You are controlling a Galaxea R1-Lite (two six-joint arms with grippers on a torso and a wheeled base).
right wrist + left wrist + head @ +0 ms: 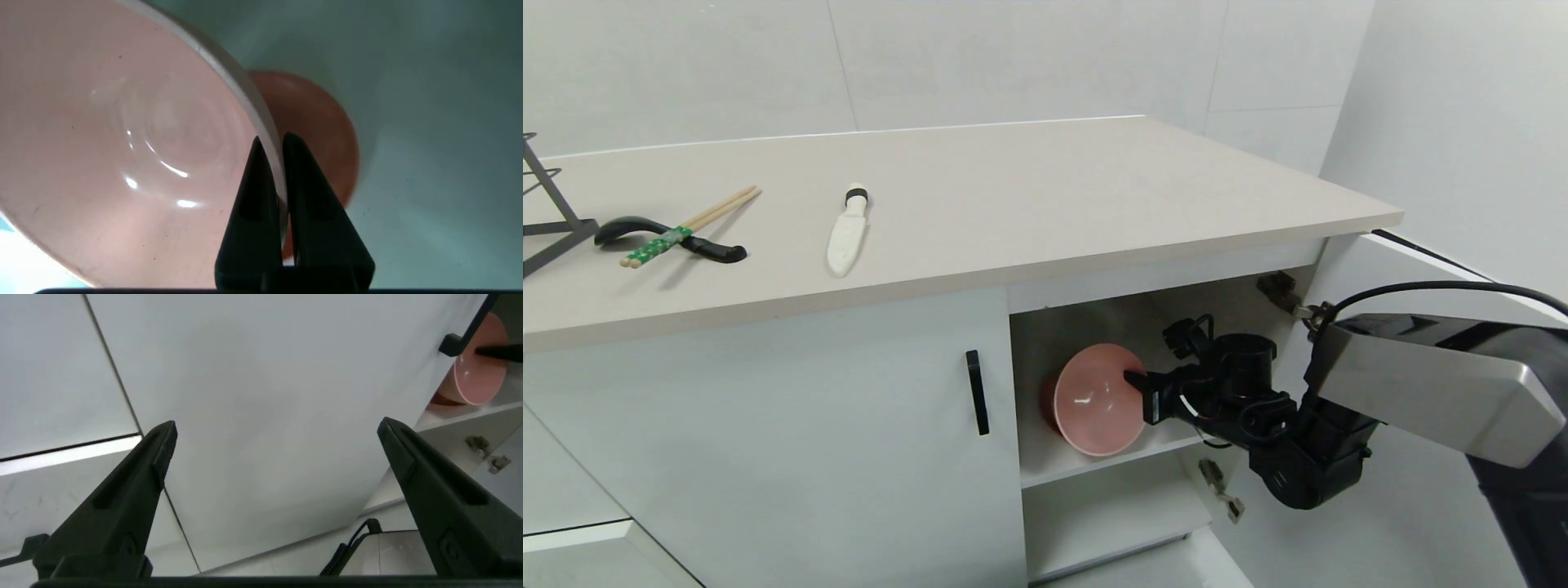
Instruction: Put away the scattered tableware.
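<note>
Right end effector (1134, 380) clenched on rim of pink bowl (1090, 404); bowl tipped on edge in upper compartment of open cabinet (1045, 327), above shelf (1054, 467), lower centre of head view; left end effector (278, 437) released, fingers spread wide; chopsticks (690, 227) lie across black spoon (715, 249), white knife (847, 233) near, on desk (1029, 188), left of frame.
</note>
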